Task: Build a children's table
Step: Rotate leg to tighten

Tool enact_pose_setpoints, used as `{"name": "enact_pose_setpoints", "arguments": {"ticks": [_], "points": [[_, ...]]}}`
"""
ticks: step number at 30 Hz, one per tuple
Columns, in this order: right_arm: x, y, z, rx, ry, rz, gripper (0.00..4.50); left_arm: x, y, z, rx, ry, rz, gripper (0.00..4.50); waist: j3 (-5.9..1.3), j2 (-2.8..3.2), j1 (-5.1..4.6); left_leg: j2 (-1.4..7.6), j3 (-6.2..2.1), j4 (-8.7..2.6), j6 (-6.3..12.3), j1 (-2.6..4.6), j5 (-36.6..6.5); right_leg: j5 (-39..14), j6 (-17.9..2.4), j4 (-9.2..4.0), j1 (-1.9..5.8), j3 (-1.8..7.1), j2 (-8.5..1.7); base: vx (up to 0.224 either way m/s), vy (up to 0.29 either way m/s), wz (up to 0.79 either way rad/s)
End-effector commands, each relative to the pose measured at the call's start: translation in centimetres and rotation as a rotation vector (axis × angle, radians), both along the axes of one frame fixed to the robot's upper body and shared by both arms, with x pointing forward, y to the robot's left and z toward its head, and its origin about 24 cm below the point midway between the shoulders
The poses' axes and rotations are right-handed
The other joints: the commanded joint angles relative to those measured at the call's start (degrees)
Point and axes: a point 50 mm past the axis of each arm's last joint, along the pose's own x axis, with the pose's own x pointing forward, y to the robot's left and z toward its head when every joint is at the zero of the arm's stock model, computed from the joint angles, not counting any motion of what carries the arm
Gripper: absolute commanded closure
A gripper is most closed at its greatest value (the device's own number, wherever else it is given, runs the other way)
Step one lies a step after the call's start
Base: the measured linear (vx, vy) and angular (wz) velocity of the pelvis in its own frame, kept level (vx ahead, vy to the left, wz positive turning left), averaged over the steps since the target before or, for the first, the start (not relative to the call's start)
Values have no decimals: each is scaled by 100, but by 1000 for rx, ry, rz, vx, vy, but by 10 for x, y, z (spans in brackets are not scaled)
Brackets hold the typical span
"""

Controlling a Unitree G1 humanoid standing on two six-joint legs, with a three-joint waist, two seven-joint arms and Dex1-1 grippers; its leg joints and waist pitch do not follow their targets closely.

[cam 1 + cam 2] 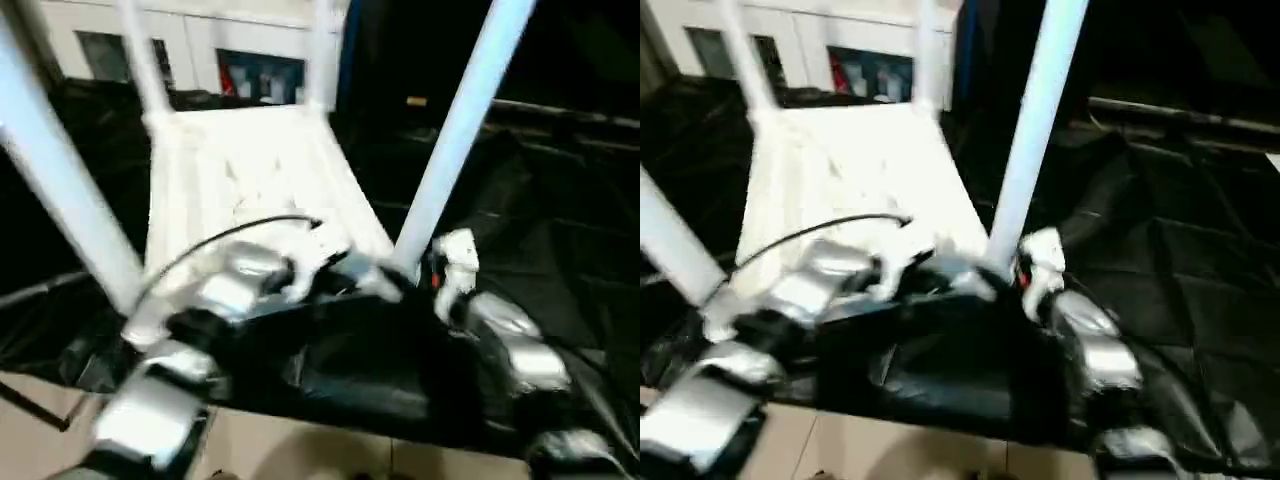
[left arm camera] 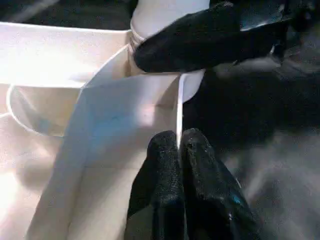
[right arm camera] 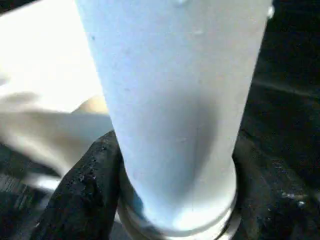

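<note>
Four white tube legs rise from the corners of the upturned tabletop (image 1: 255, 165), which lies with its ribbed underside up on the black-draped work table (image 1: 560, 220). The near right leg (image 1: 455, 130) leans up and away out of the head views' top edge, the near left leg (image 1: 55, 185) slants off toward the upper left, and the two far legs (image 1: 145, 60) stand at the back corners before a white cabinet (image 1: 180, 40).

The right gripper (image 3: 175, 200) is wrapped around the base of the near right leg: in its wrist view a black finger (image 3: 82, 192) presses each side of the tube just above the ring where the leg meets its corner socket. The silver right forearm (image 1: 515, 350) reaches up to it from the lower right.

The left gripper (image 2: 180, 147) has its two black fingers pressed together, pinching the thin edge wall of the tabletop (image 2: 115, 145) close beside that same corner. In that wrist view one finger of the right gripper (image 2: 200, 37) shows lying across the leg's foot (image 2: 165, 15) just above the socket. The silver left forearm (image 1: 160, 405) comes in from the lower left, crossing in front of the tabletop's near edge, with a black cable (image 1: 215, 240) arching over it.

Pale floor (image 1: 300, 445) shows below the draped table's near edge
</note>
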Motion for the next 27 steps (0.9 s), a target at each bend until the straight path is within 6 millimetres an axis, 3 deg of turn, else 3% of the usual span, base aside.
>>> {"name": "enact_pose_setpoints", "arguments": {"ticks": [1,5,6,8,10,11,16,17,20,24,27], "points": [[-1,24,-10,8,66,-1,180,-6,-34,6,-97,-4,-25,450,-344,14,23,-123,86,-340,152,-15,-1271,-1472,-1100,-423,288,130,-136,0,0,0],[-1,39,-3,-60,-12,67,180,-14,-49,5,-109,-10,-80,450,-352,-2,25,-133,96,-334,263,-28,-1278,-1357,-1079,-431,301,135,-126,0,0,0],[-1,39,-3,-62,-15,70,124,-14,-49,5,-109,-10,-82,450,-357,6,32,-131,98,-331,302,-25,-1249,-1292,-1096,-426,301,137,-129,0,0,0],[-2,38,1,-38,-33,86,110,-14,-47,6,-120,-13,-104,450,-351,-17,28,-131,102,-334,346,-29,-1259,-1279,-1110,-431,302,134,-124,0,0,0],[-2,33,5,-17,-57,116,90,-13,-41,7,-120,-10,-117,450,-350,-7,43,-126,103,-333,384,-21,-1286,-1335,-1106,-436,299,137,-134,0,0,0],[-2,30,8,-14,-73,143,90,-13,-37,7,-123,-9,-129,450,-350,-36,38,-124,104,-334,403,-29,-1272,-1329,-1104,-438,302,136,-130,0,0,0],[-12,16,15,3,-89,339,90,-14,-20,9,-128,15,-189,450,-347,-49,79,-108,112,-319,598,-36,-1183,-1078,-1216,-408,313,140,-134,0,0,0],[-21,6,19,-7,-99,462,90,-16,-9,11,-128,33,-249,450,-340,-78,109,-103,108,-324,608,-21,-1173,-1147,-1242,-415,334,127,-138,0,0,0],[-31,-6,25,-8,-93,578,90,-21,5,13,-132,77,-340,450,-332,-49,145,-78,113,-328,679,-23,-1214,-1146,-1276,-401,309,144,-152,0,0,0],[-38,-17,27,-38,-84,665,90,-29,22,13,-106,155,-424,450,-327,-28,195,-46,124,-338,599,37,-1276,-1077,-1388,-380,256,154,-152,0,0,0],[-42,-22,26,-73,-64,720,90,-32,34,11,-81,198,-455,450,-322,-26,199,-58,117,-352,499,17,-1280,-1146,-1355,-377,274,153,-148,0,0,0]]}}
